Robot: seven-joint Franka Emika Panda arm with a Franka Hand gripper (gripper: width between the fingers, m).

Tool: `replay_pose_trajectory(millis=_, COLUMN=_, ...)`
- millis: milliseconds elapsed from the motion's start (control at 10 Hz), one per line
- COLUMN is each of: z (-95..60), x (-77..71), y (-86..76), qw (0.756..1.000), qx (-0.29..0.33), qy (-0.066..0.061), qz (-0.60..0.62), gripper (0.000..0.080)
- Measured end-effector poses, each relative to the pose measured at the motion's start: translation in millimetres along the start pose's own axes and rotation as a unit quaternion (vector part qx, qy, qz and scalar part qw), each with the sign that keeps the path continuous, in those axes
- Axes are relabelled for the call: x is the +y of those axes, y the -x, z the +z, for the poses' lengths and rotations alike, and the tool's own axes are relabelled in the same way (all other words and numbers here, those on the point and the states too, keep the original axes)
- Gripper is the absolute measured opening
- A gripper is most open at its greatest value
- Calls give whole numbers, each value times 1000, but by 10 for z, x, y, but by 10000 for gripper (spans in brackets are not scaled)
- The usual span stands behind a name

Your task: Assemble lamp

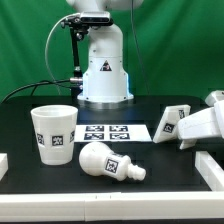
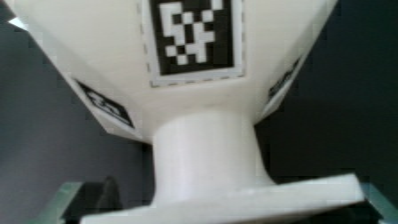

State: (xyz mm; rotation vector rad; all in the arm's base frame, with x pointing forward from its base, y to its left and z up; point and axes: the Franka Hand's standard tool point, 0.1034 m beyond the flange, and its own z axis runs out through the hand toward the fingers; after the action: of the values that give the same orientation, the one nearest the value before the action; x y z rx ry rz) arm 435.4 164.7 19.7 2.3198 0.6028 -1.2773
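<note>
The lamp base (image 1: 171,122), a white wedge with a tag, is at the exterior view's right. My gripper (image 1: 187,128) reaches in from the right, lying nearly level, with the base at its fingertips. In the wrist view the base (image 2: 187,90) fills the picture, and its flat end lies across my gripper (image 2: 210,205). One dark finger (image 2: 75,200) presses its edge; the other finger is on the opposite side. The cup-shaped shade (image 1: 55,132) stands upright at the left. The bulb (image 1: 108,161) lies on its side in front.
The marker board (image 1: 107,131) lies flat in the middle of the black table. The white robot pedestal (image 1: 104,70) stands behind it. White rails sit at the front left (image 1: 3,165) and the front right (image 1: 211,170).
</note>
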Motion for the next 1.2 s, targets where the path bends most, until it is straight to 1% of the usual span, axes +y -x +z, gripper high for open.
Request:
replay_pose_trajectory(millis=100, z=-19, x=6, y=8, qw=1000, qx=0, qy=-4, qz=3, gripper=528)
replay_pose_trajectory(millis=200, z=-139, x=56, y=47, qw=999, qx=5, qy=-32, qz=14, gripper=528)
replay_pose_trajectory(millis=300, z=-317, x=155, y=115, qw=997, qx=16, qy=-77, qz=25, gripper=528)
replay_pose_trajectory(millis=400, z=-484, x=322, y=196, qw=992, qx=29, qy=-114, qz=37, gripper=528)
replay_pose_trajectory(millis=500, z=-660, x=501, y=209, qw=988, qx=69, qy=-130, qz=51, gripper=529)
replay_pose_trajectory(millis=600, z=-827, x=657, y=226, qw=978, qx=139, qy=-138, qz=65, gripper=530)
replay_pose_trajectory(millis=700, z=-862, x=778, y=354, qw=972, qx=181, qy=-136, qz=68, gripper=531)
replay_pose_trajectory(millis=800, z=-895, x=821, y=402, qw=962, qx=229, qy=-130, qz=71, gripper=531)
replay_pose_trajectory(millis=900, z=-887, x=785, y=380, qw=954, qx=262, qy=-129, qz=73, gripper=531)
replay_pose_trajectory(millis=1000, z=-893, x=783, y=360, qw=948, qx=282, qy=-128, qz=75, gripper=531)
replay_pose_trajectory(millis=1100, z=-949, x=799, y=323, qw=936, qx=317, qy=-127, qz=79, gripper=531)
replay_pose_trajectory(millis=1200, z=-981, x=837, y=345, qw=927, qx=341, qy=-134, qz=79, gripper=531)
